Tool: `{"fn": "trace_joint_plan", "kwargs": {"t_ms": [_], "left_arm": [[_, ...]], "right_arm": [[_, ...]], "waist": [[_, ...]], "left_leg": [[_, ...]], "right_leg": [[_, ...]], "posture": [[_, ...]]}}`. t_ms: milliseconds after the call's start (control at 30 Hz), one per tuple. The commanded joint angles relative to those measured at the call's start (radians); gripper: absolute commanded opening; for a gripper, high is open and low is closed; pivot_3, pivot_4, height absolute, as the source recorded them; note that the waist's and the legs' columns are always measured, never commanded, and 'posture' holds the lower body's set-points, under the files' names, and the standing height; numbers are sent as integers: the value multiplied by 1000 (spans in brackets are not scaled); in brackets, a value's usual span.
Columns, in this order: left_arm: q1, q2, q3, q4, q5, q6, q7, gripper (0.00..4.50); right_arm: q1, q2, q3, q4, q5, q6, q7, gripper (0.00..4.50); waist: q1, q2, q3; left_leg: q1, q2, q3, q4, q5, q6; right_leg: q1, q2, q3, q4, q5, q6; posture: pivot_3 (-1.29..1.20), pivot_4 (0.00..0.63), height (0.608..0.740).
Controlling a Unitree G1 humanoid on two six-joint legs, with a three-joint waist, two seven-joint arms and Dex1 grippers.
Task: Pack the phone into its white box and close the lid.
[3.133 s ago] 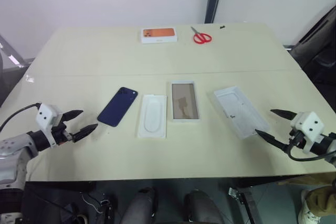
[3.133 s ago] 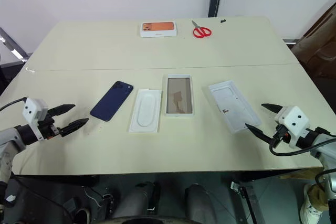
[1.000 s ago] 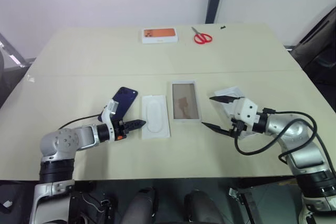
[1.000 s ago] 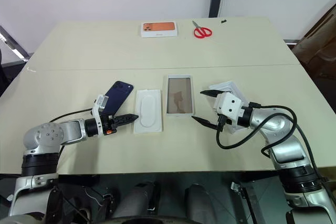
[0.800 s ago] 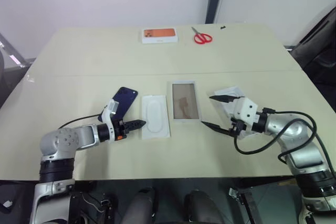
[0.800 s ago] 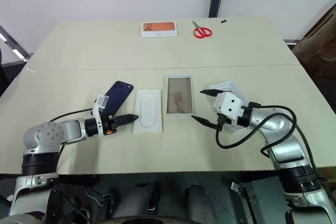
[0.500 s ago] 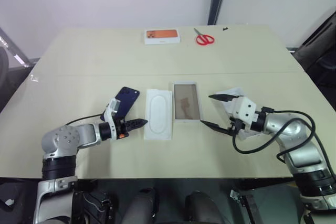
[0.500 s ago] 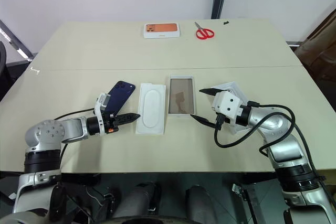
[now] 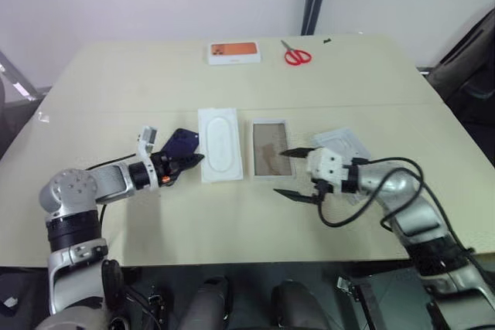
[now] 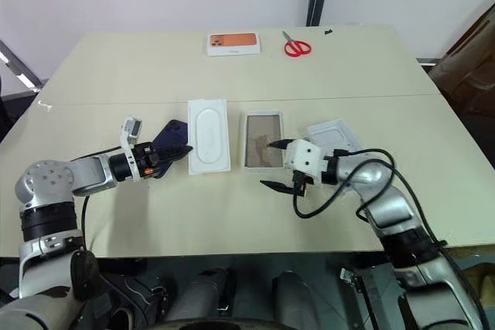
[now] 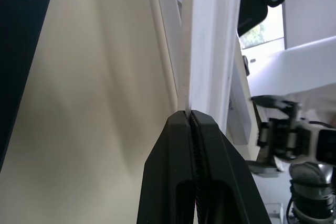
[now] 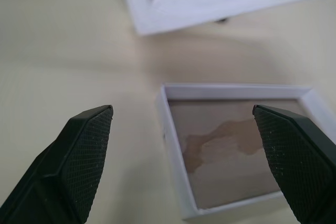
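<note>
My left pincer [image 9: 191,159] is clamped shut on the left edge of the white insert [image 9: 219,144], the one with the oval dip, holding it up off the tabletop [image 9: 232,214]. The phone [image 9: 179,143] lies just left of it, right by my left wrist. My right pincer [image 9: 287,173] is spread wide open, hovering at the near end of the white box [image 9: 270,149], gripping nothing. The box sits open with its tan floor showing. The lid [image 9: 340,142] lies just right of it, partly behind my right arm.
</note>
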Motion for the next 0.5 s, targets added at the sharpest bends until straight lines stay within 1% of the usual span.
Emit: {"fn": "trace_joint_plan", "kwargs": {"t_ms": [33,133,200,267,400,467,500], "left_arm": [[-13,-11,35,-31,-23,-7,23,33],[-6,-27,47,-52,-27,-22,46,33],[3,-40,51,-71,-24,-39,64,0],[9,-53,61,-86,-34,-39,79,0],[13,-71,88,-107,-64,-18,106,0],[12,-73,90,-114,-77,-8,114,0],[3,-79,98,-113,-86,-5,123,0]], "right_arm": [[-53,32,24,51,-3,6,27,4500],[-83,59,43,105,-13,2,41,4500],[-90,57,62,140,-34,-17,57,3922],[-92,54,67,150,-33,-14,79,3187],[-97,52,69,149,-30,-7,116,1005],[-96,55,72,148,-38,-7,119,32],[-91,60,78,138,-42,-7,121,32]], "waist": [[0,0,0],[0,0,0],[1,0,0],[0,0,0],[-1,0,0],[-1,0,0],[-1,0,0]], "left_leg": [[0,0,0,0,0,0],[-1,0,0,0,0,-1],[-1,0,0,0,0,-1],[-1,0,0,0,0,-1],[-2,0,0,0,0,-1],[-2,0,0,0,0,-1],[-2,0,0,0,0,-1]], "right_leg": [[0,0,0,0,0,0],[-1,0,0,0,0,0],[-1,0,0,0,0,0],[-1,0,0,0,0,0],[-2,0,0,0,0,0],[-2,0,0,0,0,0],[-2,0,0,0,0,0]], "posture": [[0,150,734],[0,150,734],[0,150,734],[0,150,734],[0,150,734],[0,150,734],[0,150,734]]}}
